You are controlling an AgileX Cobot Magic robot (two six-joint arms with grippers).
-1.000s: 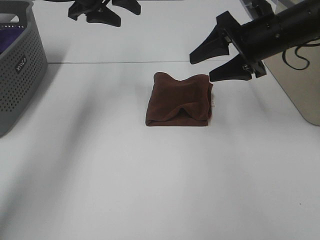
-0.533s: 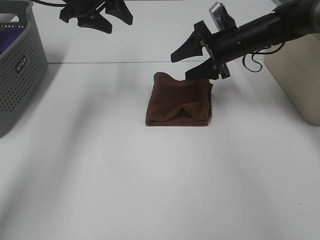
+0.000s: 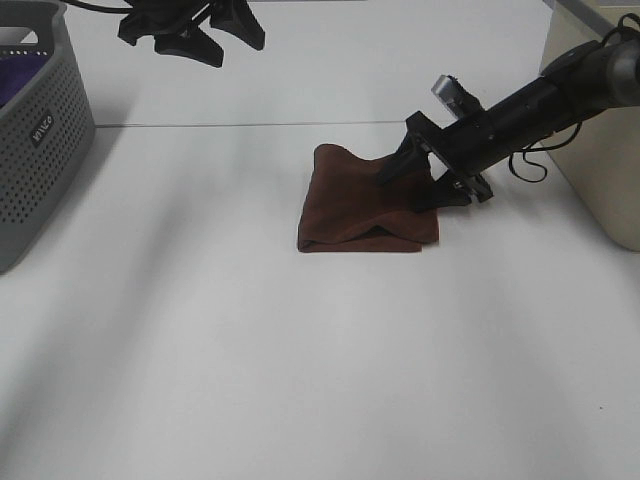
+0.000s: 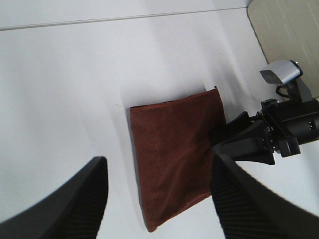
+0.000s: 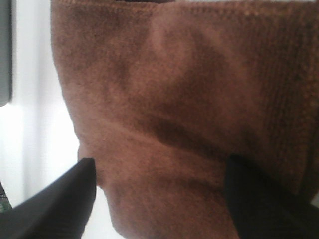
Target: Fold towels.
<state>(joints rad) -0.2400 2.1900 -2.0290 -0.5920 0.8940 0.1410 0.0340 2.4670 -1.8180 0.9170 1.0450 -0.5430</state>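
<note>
The towel [image 3: 362, 205] is reddish-brown, the table [image 3: 300, 380] white, the perforated basket [image 3: 40, 150] grey.

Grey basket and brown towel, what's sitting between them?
Nothing: only bare white table lies between basket and towel, as the exterior high view shows.

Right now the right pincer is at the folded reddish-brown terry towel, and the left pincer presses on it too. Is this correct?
One part is wrong. The right pincer is at the folded reddish-brown terry towel, but the left pincer hangs at the back left, well apart from it, as the exterior high view shows.
</note>
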